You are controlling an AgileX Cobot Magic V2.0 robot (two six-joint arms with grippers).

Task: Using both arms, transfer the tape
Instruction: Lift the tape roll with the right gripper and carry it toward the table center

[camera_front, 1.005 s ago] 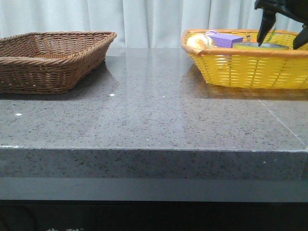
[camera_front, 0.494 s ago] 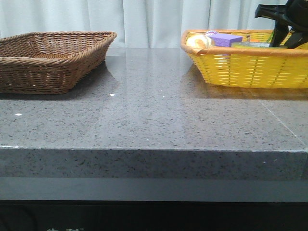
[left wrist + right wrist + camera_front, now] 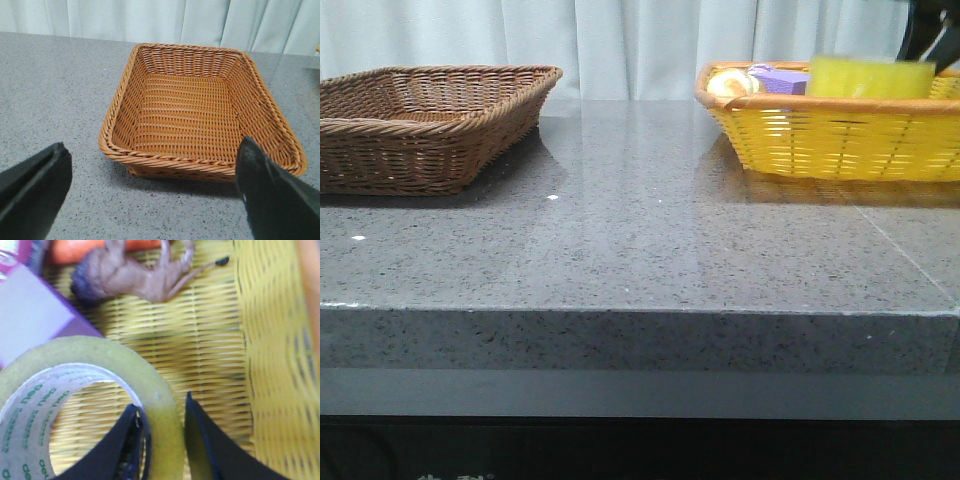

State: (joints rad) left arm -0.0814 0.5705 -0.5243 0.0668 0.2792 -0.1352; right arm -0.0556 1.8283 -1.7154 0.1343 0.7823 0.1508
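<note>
A grey speckled stone table runs to a pale pleated curtain at the back. A brown basket sits at the far left corner, a yellow basket at the far right corner.

The tape stands above the yellow basket's front rim, lifted off the woven floor. In the right wrist view the right gripper pinches the tape wall, one finger inside the white core with green lettering, the other outside. Only a dark sliver of that arm shows at the front view's top right edge.

The left gripper hangs spread wide over the table before the brown basket, holding nothing.

A purple block and a pale round thing peek over the rim, mostly hidden. Beside the block lie a blurred brownish figure and something orange, cut off.
</note>
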